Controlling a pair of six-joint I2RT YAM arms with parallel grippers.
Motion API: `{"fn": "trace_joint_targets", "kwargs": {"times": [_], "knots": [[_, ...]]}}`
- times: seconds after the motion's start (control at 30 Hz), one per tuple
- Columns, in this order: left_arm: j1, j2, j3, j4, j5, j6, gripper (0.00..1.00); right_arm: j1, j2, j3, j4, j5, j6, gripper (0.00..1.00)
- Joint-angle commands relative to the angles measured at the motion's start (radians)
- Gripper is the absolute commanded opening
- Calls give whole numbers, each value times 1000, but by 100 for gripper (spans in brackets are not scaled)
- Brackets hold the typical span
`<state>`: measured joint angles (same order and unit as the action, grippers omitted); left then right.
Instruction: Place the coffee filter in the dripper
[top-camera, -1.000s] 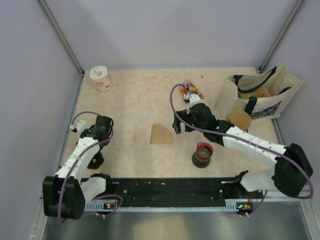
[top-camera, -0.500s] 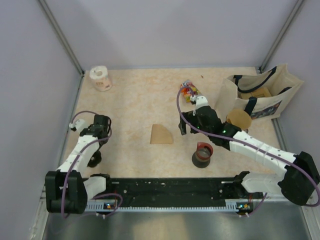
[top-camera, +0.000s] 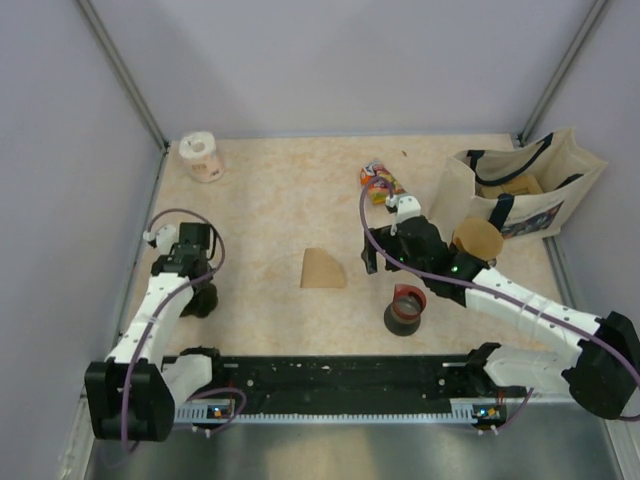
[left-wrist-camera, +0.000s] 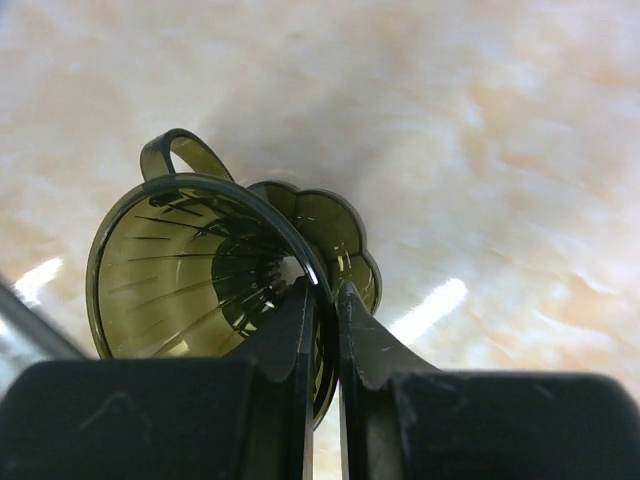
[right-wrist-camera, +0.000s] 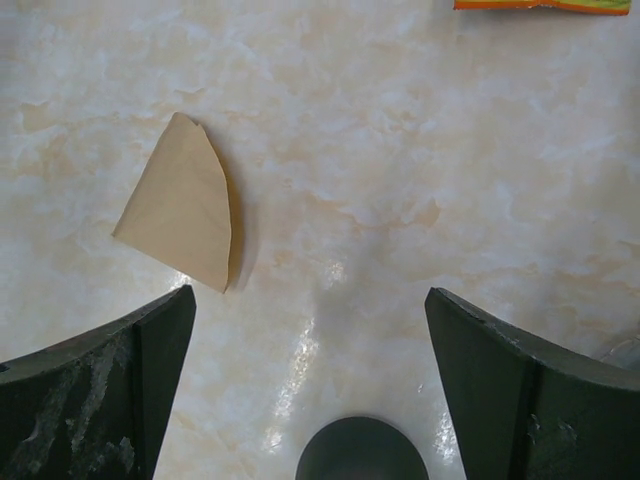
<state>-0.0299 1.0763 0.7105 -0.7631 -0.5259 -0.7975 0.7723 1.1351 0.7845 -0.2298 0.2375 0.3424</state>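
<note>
Dripper (left-wrist-camera: 200, 270), one, in clenched left pincer (left-wrist-camera: 322, 295); one filter (right-wrist-camera: 182, 205), seemingly flat; right pincer (right-wrist-camera: 310, 295) agape.

**One high view, two close ones**

The top camera sits high at the near edge and looks down and forward over the whole table (top-camera: 270, 190). The left wrist camera looks along the left gripper (left-wrist-camera: 322, 295) from very close, so the dripper (left-wrist-camera: 190, 270) fills much of its frame. The right wrist camera faces almost straight down from higher up, with the right gripper (right-wrist-camera: 308, 292) at its lower corners. It shares the coffee filter (right-wrist-camera: 182, 203) with the top view. The left wrist view shares the dripper with the top view.
</note>
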Motion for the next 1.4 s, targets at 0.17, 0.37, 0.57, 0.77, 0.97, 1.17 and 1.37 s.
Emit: {"fn": "trace_joint_targets", "kwargs": {"times": [0.17,0.37,0.57,0.77,0.97,1.17,1.37], "knots": [[-184,-78,122,399,714,342,0,10,-90,1,73,-90,-71,99],[-363,-64,211,521,840,599,0,4,-155,27,43,-118,-65,99],[-380,-53,242,538,1318,933,0,-8,-231,61,40,-355,-140,98],[-427,-38,326,296,1610,1412,0,-7,-278,117,-46,-647,-327,97],[-476,-30,376,136,1653,1664,0,-7,-281,168,-72,-770,-387,96],[-533,-38,391,97,1609,1756,0,-7,-204,277,-138,-777,-315,90],[-577,19,451,38,1564,1779,0,-7,-114,337,-198,-828,-301,78]]}}
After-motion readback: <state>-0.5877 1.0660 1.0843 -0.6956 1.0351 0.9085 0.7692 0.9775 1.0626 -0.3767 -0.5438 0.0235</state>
